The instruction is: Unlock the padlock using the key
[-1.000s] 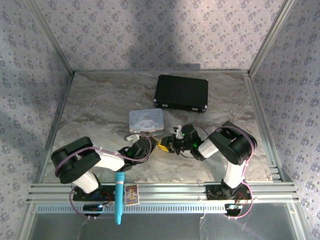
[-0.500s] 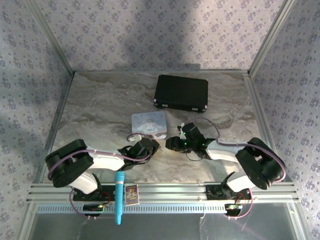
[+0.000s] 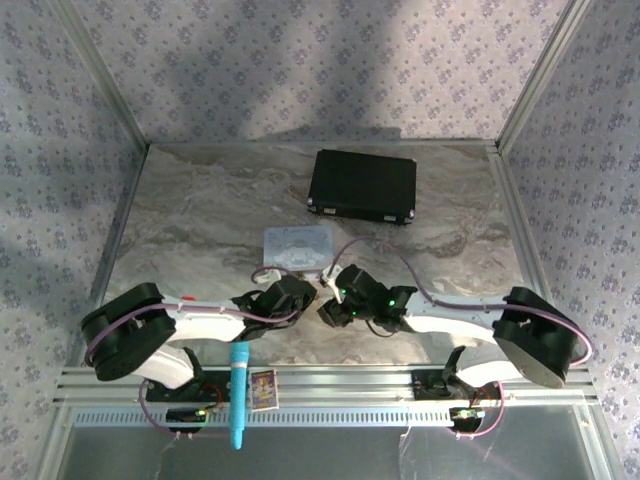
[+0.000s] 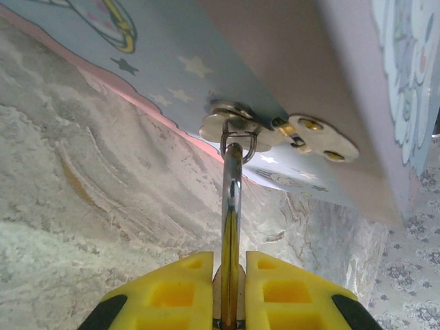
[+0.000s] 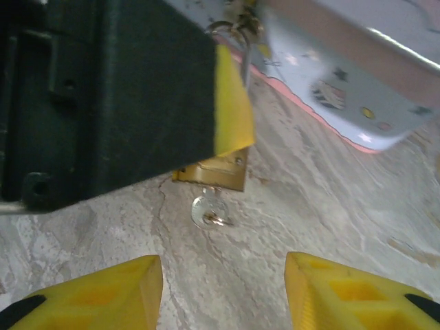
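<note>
The left gripper (image 4: 230, 306) is clamping its yellow fingers (image 4: 185, 285) together on the padlock (image 4: 232, 206). The padlock's silver shackle is running up through the wire loop of the hasp (image 4: 275, 130) on the pastel tin (image 4: 289, 41). The tin is showing printed stars and cartoon figures, and any lettering on it is too blurred to read. In the right wrist view the padlock's brass body is sticking out beneath the left gripper's black finger. The key (image 5: 206, 210) is sitting just under that body, its round silver head over the marble table (image 5: 330, 227). The right gripper (image 5: 223, 292) is hovering with its fingers standing apart on either side of the key, touching nothing. From above, both grippers are meeting just in front of the tin.
</note>
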Robot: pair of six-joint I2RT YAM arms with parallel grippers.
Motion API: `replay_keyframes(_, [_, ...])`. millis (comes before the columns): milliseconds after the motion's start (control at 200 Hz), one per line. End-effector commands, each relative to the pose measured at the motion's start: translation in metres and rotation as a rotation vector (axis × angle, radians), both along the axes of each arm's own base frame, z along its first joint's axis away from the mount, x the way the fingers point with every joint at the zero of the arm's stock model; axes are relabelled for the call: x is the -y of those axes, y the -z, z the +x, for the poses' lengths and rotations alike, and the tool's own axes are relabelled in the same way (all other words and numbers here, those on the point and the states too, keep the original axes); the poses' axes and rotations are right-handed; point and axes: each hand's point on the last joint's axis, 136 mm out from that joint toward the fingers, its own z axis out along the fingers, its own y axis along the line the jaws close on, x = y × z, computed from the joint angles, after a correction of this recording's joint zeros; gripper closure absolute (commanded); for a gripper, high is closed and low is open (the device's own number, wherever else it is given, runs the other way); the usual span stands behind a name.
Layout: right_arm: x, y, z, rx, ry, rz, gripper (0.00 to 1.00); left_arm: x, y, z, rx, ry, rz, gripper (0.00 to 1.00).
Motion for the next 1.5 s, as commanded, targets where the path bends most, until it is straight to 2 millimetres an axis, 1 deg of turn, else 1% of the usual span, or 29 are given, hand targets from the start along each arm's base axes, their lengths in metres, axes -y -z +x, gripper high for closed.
replay_keyframes(0, [-0.009, -0.002, 0.013, 0.091, -0.027, -0.063, 0.51, 0.007, -0.01, -0.003, -0.013, 0.013, -0.033, 1.0])
replay_keyframes(95, [-0.016, 0.001, 0.014, 0.097, -0.036, -0.069, 0.58, 0.009, -0.012, -0.005, -0.016, 0.021, -0.044, 1.0])
replay_keyframes(195, [-0.019, 0.002, 0.016, 0.107, -0.031, -0.066, 0.64, 0.008, -0.013, -0.006, -0.017, 0.022, -0.047, 1.0])
replay_keyframes(295, [-0.023, 0.002, 0.017, 0.11, -0.035, -0.06, 0.67, 0.007, -0.015, -0.006, -0.016, 0.018, -0.049, 1.0])
replay_keyframes(360, [-0.025, 0.004, 0.018, 0.109, -0.038, -0.063, 0.72, 0.006, -0.015, -0.006, -0.014, 0.016, -0.051, 1.0])
replay_keyframes(430, [-0.027, 0.005, 0.018, 0.108, -0.043, -0.063, 0.82, 0.008, -0.017, -0.006, -0.013, 0.024, -0.054, 1.0])
replay_keyframes(600, [-0.03, 0.004, 0.016, 0.081, -0.055, -0.025, 0.9, 0.006, -0.011, -0.01, -0.029, 0.033, -0.045, 1.0])
replay_keyframes(710, [-0.027, 0.002, 0.016, 0.013, -0.042, 0.072, 0.93, 0.002, -0.008, -0.012, -0.034, 0.029, -0.046, 1.0])
replay_keyframes(864, [-0.021, -0.006, 0.02, -0.151, 0.02, 0.307, 0.95, 0.0, -0.008, -0.014, -0.027, 0.032, -0.047, 1.0])
replay_keyframes(919, [-0.014, -0.005, 0.025, -0.194, 0.058, 0.362, 0.95, 0.0, -0.009, -0.015, -0.025, 0.039, -0.048, 1.0])
replay_keyframes(989, [-0.005, -0.002, 0.028, -0.23, 0.094, 0.385, 0.95, 0.001, -0.01, -0.015, -0.021, 0.045, -0.049, 1.0])
replay_keyframes(1039, [0.001, 0.002, 0.03, -0.249, 0.112, 0.383, 0.94, 0.0, -0.01, -0.016, -0.019, 0.045, -0.046, 1.0])
replay_keyframes(1119, [0.004, 0.006, 0.029, -0.278, 0.119, 0.361, 0.9, -0.001, -0.009, -0.015, -0.02, 0.044, -0.042, 1.0])
replay_keyframes(1194, [0.005, 0.008, 0.028, -0.295, 0.123, 0.34, 0.81, -0.001, -0.007, -0.015, -0.021, 0.044, -0.035, 1.0])
replay_keyframes(1264, [0.008, 0.009, 0.03, -0.294, 0.146, 0.334, 0.68, -0.003, -0.004, -0.015, -0.024, 0.04, -0.021, 1.0])
replay_keyframes(1354, [0.013, 0.006, 0.031, -0.276, 0.174, 0.328, 0.59, -0.009, 0.001, -0.015, -0.024, 0.036, 0.023, 1.0])
replay_keyframes(1404, [0.018, 0.003, 0.032, -0.27, 0.2, 0.325, 0.52, -0.013, 0.004, -0.015, -0.027, 0.03, 0.051, 1.0])
replay_keyframes(1454, [0.023, -0.001, 0.034, -0.262, 0.226, 0.32, 0.5, -0.016, 0.006, -0.016, -0.022, 0.037, 0.089, 1.0])
replay_keyframes(1499, [0.026, -0.005, 0.035, -0.248, 0.245, 0.317, 0.45, -0.02, 0.008, -0.016, -0.025, 0.044, 0.129, 1.0])
